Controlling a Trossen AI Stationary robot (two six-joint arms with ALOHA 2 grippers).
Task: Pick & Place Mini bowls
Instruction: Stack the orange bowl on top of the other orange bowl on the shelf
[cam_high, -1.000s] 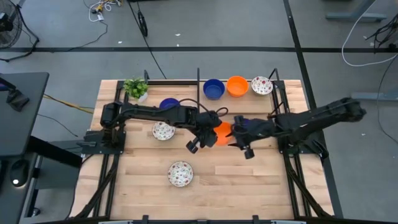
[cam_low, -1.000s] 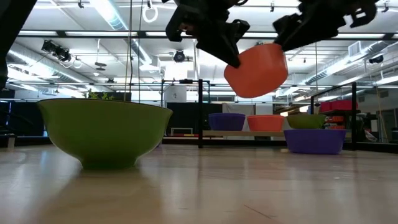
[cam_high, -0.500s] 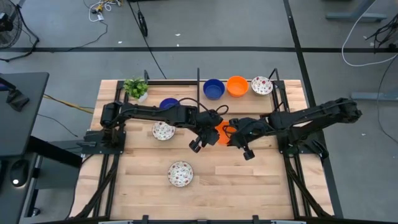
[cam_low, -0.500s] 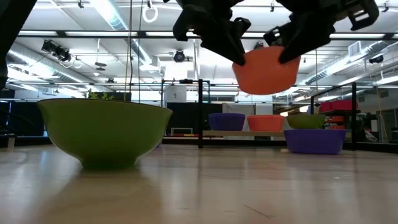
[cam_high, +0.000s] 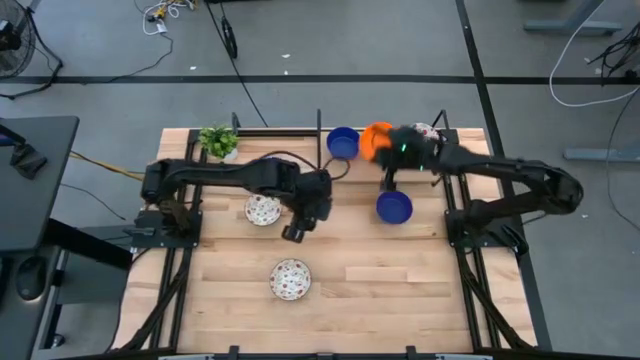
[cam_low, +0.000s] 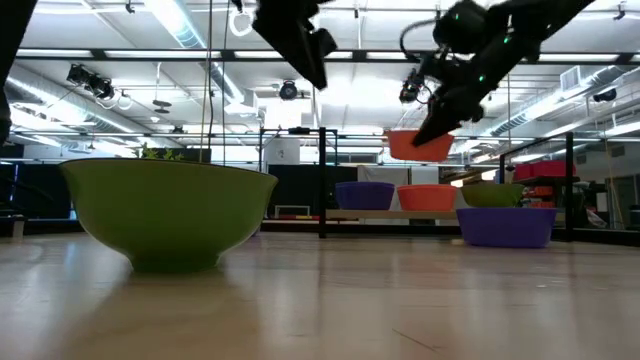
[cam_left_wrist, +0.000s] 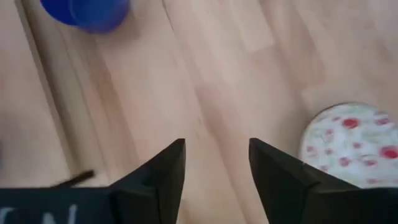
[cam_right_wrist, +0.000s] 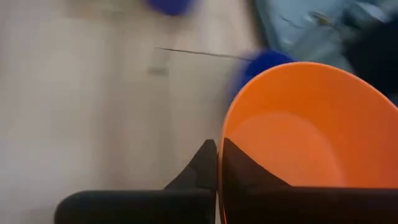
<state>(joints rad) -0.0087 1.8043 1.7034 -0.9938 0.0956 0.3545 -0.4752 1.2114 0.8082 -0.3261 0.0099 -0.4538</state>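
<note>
Centrally, a small solid orange bowl (cam_right_wrist: 292, 143) is held clear of the wooden counter (cam_high: 400, 280) by the right gripper (cam_high: 392, 150), whose two dark fingers are pinched together on the bowl's rim, one inside and one outside, as the right wrist view shows. In the low view the same orange bowl (cam_low: 420, 145) hangs level above the counter's far part. From above, the right gripper sits over the back of the counter, just beside a solid blue bowl (cam_high: 343, 142) and in front of a white red-speckled bowl (cam_high: 425, 133) at the back edge; whether a second orange bowl lies beneath it cannot be told.

Another solid blue bowl (cam_high: 394, 207) rests on the counter near the right gripper, toward the front. A third blue bowl, partly hidden by the left arm, lies behind that arm at the left-centre. A white floral bowl (cam_high: 263, 210) sits beside the left arm, and a second white floral bowl (cam_high: 290, 279) lies well apart toward the front.

The left gripper (cam_high: 300, 225) hovers over bare wood near the counter's middle, its fingers (cam_left_wrist: 161, 174) spread apart and holding nothing. A small green potted plant (cam_high: 218, 140) stands at the back left corner.
</note>
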